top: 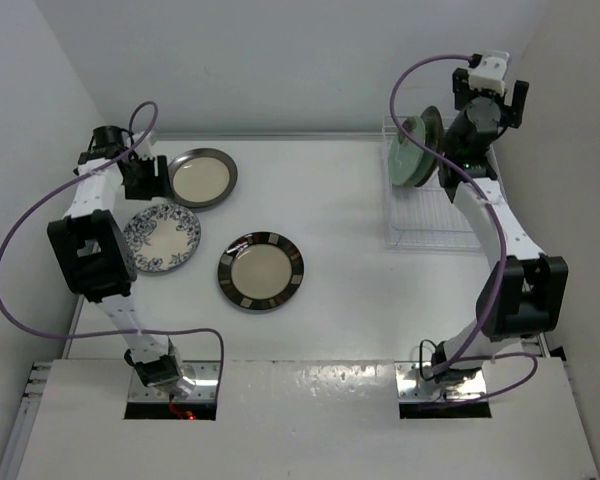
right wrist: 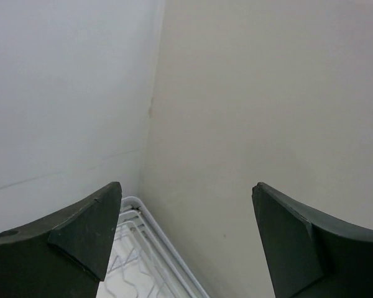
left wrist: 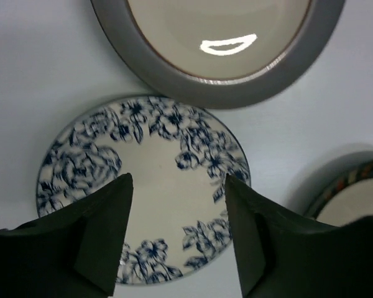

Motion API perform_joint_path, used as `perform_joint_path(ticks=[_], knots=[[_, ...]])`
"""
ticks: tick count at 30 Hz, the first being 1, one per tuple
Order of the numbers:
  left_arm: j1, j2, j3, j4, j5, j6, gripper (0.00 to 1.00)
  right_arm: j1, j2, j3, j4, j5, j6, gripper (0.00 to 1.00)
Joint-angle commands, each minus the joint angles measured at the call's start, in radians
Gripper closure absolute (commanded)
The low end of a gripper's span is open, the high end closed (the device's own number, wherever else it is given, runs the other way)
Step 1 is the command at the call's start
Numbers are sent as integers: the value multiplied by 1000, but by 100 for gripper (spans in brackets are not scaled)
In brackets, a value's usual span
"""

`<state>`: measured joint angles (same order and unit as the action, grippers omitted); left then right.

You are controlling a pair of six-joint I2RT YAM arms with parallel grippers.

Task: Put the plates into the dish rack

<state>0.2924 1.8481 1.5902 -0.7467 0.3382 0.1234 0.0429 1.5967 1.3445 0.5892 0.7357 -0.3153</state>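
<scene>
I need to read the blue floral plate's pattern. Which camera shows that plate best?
The left wrist view: the blue floral plate is large and sharp there, though the fingers cover its lower edge. The top external view shows it nearly whole but small. The right wrist view misses it.

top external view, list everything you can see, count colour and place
cream plate: one, cream with dark grey rim, flat on table, far left
floral plate: one, white with blue flowers, flat, just nearer than the cream plate
striped-rim plate: one, cream centre, dark striped rim, flat, mid table
racked plates: at least two, mint green in front, dark-rimmed behind, standing on edge at the rack's far end
dish rack: one, white wire, right side of table
table: one, white
cables: two, purple, one looping off each arm
left claw: open, black, above the floral plate
right claw: open, black, empty, raised over the rack's far end
</scene>
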Motion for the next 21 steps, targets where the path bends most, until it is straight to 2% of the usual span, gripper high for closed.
perform_joint_path(ticks=[1, 3, 6, 8, 16, 21], knots=[[-30, 81, 125, 49, -40, -96, 37, 60, -53, -39, -32, -50, 16, 15], [-21, 137, 195, 87, -41, -192, 40, 92, -67, -73, -43, -65, 31, 15], [-21, 276, 287, 136, -57, -295, 17, 129, -105, -102, -126, -81, 126, 15], [-21, 318, 318, 171, -86, -336, 13, 149, -125, -122, -187, -119, 168, 15], [-12, 476, 404, 274, -64, -381, 12, 271, -165, -151, -272, -157, 162, 15], [-21, 534, 441, 274, -110, -430, 12, 331, -162, -134, -267, -131, 70, 15]])
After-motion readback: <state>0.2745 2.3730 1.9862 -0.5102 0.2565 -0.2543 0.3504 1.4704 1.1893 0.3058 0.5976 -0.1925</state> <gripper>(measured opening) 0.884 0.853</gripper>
